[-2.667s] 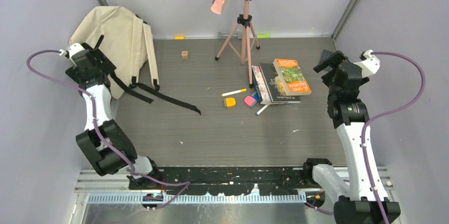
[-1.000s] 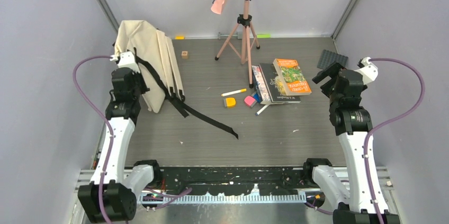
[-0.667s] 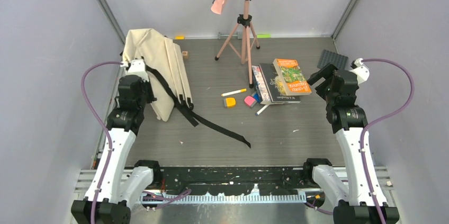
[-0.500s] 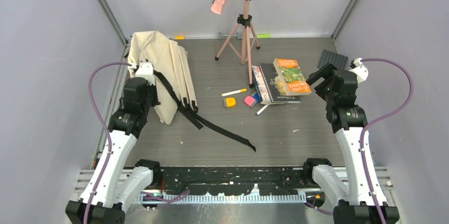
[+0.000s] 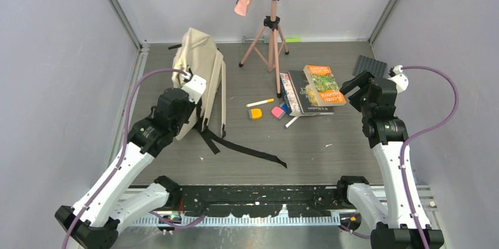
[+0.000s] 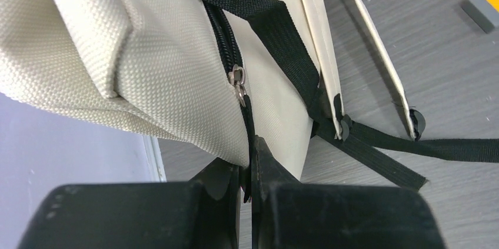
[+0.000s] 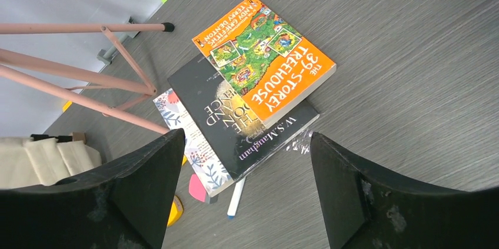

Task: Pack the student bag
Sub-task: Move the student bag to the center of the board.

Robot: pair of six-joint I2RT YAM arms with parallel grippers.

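left pincer (image 6: 249, 169) nipping student bag (image 6: 147, 55), right pincer (image 7: 247, 140) wide

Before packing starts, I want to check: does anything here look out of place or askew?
The three books lie fanned, not squared, a white pen poking from under them. A long black strap of the student bag trails loose.

Bright, even light; soft shadows; wrist views mostly sharp.

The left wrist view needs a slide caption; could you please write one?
Left tool shut on the black zip pull of the student bag, straps trailing across the table.
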